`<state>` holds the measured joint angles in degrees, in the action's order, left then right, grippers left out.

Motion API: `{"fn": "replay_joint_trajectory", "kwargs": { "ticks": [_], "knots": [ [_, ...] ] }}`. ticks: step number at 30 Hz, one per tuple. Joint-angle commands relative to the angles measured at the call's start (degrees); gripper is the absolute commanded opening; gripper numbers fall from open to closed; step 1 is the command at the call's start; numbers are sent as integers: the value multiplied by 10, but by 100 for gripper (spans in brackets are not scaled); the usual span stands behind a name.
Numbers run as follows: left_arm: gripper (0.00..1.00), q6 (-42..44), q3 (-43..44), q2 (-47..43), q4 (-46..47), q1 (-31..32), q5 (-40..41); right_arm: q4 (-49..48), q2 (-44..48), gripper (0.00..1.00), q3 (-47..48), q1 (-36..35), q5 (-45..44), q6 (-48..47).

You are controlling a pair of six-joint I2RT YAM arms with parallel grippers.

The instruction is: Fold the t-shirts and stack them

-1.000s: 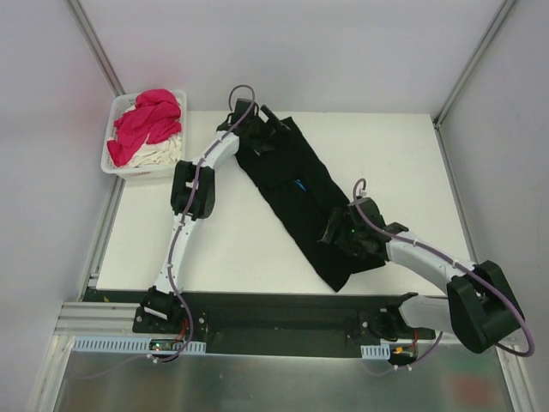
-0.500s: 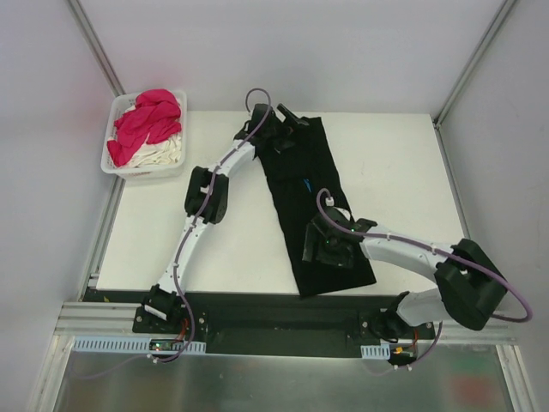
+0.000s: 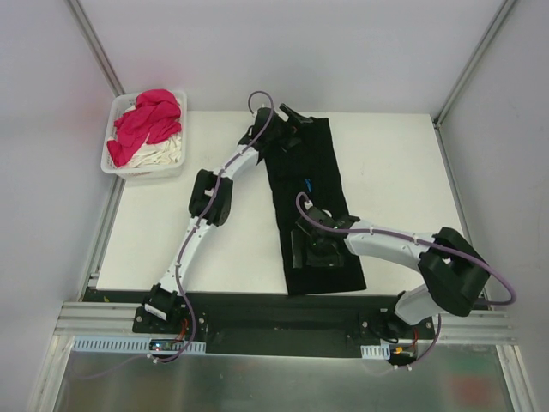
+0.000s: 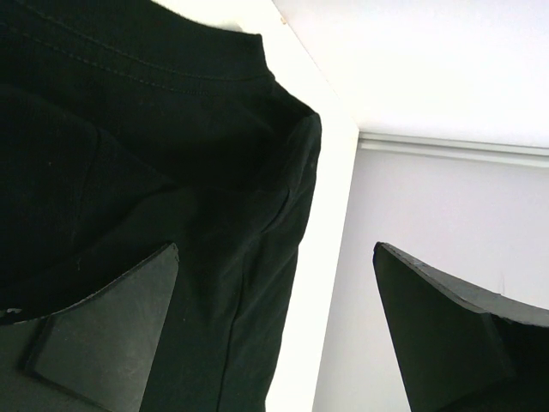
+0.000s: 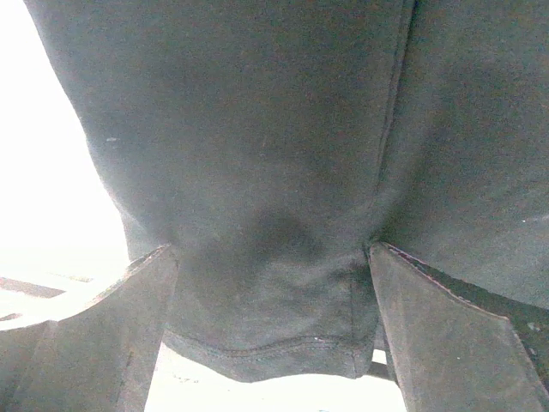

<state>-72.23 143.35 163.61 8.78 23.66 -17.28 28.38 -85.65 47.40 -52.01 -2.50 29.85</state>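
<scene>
A black t-shirt [image 3: 319, 167] lies folded in a long narrow strip from the table's far edge to its near edge, a speck of blue print [image 3: 306, 183] showing. My left gripper [image 3: 290, 129] is open at the strip's far end; in the left wrist view its fingers [image 4: 103, 335] straddle the shirt's edge [image 4: 171, 172] and bare table. My right gripper [image 3: 309, 253] is open low over the near part of the strip. The right wrist view shows the hem [image 5: 274, 348] lying between its spread fingertips [image 5: 455, 335]. Pink [image 3: 146, 120] and cream [image 3: 163, 153] t-shirts lie bunched in the basket.
A white plastic basket [image 3: 137, 174] sits at the table's far left corner. Grey walls and metal frame posts [image 3: 94, 51] close in the back and both sides. The black base rail [image 3: 274, 309] runs along the near edge.
The black shirt has swung from a diagonal lie to nearly straight front-to-back. My left gripper moved right along the far edge, and my right gripper swept left toward the table's middle.
</scene>
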Motion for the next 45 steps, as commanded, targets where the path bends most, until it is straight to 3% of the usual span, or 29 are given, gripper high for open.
{"fn": "replay_joint_trajectory", "kwargs": {
  "ticks": [1, 12, 22, 25, 29, 34, 36, 37, 40, 41, 42, 45],
  "knots": [
    [99, 1, 11, 36, 0, 3, 51, -29, -25, 96, 14, -11, 76, -22],
    [99, -9, 13, 49, 24, -1, 53, -32, -94, 96, 85, -12, 104, -37],
    [99, 12, 10, 28, 19, -12, 31, -15, -91, 96, 106, -13, 94, -43],
    [99, 36, 6, -11, 18, -21, 19, 27, -60, 96, 127, -13, 76, -60],
    [99, 93, 16, -109, 12, -43, 6, 118, -5, 96, 223, -6, 48, -117],
    [99, 125, 12, -229, -25, -76, -23, 176, 60, 96, 310, 79, 70, -146],
    [99, 155, -22, -296, -49, -87, -66, 176, 97, 96, 322, 139, 89, -148],
    [99, 174, -41, -324, -111, -87, -68, 178, 108, 96, 322, 163, 97, -152],
    [99, 250, -209, -467, -173, -81, -79, 188, 147, 96, 288, 251, 116, -176],
    [99, 283, -318, -548, -203, -76, -74, 194, 157, 96, 273, 290, 120, -182],
    [99, 302, -370, -591, -220, -69, -65, 198, 180, 96, 256, 307, 133, -188],
    [99, 343, -548, -737, -309, -18, 19, 181, 230, 96, 151, 381, 206, -184]
  ]
}}
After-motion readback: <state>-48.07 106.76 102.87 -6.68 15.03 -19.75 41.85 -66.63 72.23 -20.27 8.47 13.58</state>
